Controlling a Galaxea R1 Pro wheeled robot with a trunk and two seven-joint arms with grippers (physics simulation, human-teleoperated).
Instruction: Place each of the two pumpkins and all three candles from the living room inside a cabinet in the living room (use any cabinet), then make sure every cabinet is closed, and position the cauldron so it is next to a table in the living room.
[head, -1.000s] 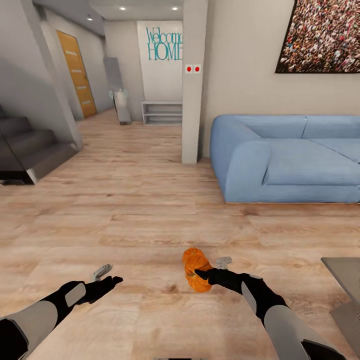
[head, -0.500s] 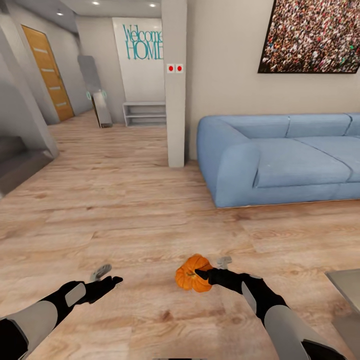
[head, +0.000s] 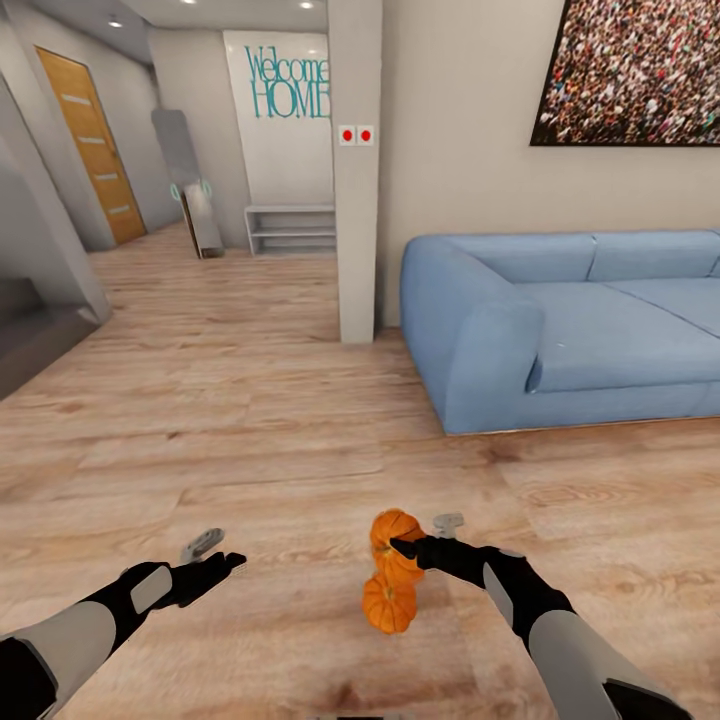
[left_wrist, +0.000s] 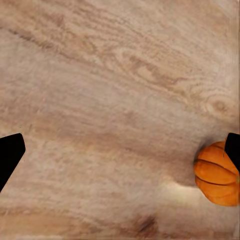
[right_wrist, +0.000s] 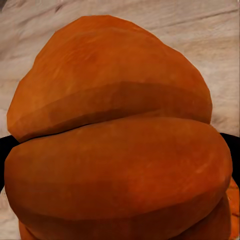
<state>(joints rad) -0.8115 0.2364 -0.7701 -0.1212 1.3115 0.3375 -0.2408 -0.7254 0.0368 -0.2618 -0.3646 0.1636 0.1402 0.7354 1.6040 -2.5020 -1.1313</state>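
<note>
A pale wood-plank floor (head: 260, 420) runs from the foreground back into a hallway at the upper left of the frame. A blue sofa (head: 560, 325) sits against the beige wall at right, beneath a large framed crowd picture (head: 630, 70) at upper right. A white pillar (head: 357, 170) bearing two red switches (head: 356, 135) stands at centre. Behind it, teal "Welcome HOME" lettering (head: 288, 85) marks the far wall above a low white shelf (head: 290, 230). An orange door (head: 90, 145) lines the left wall.
</note>
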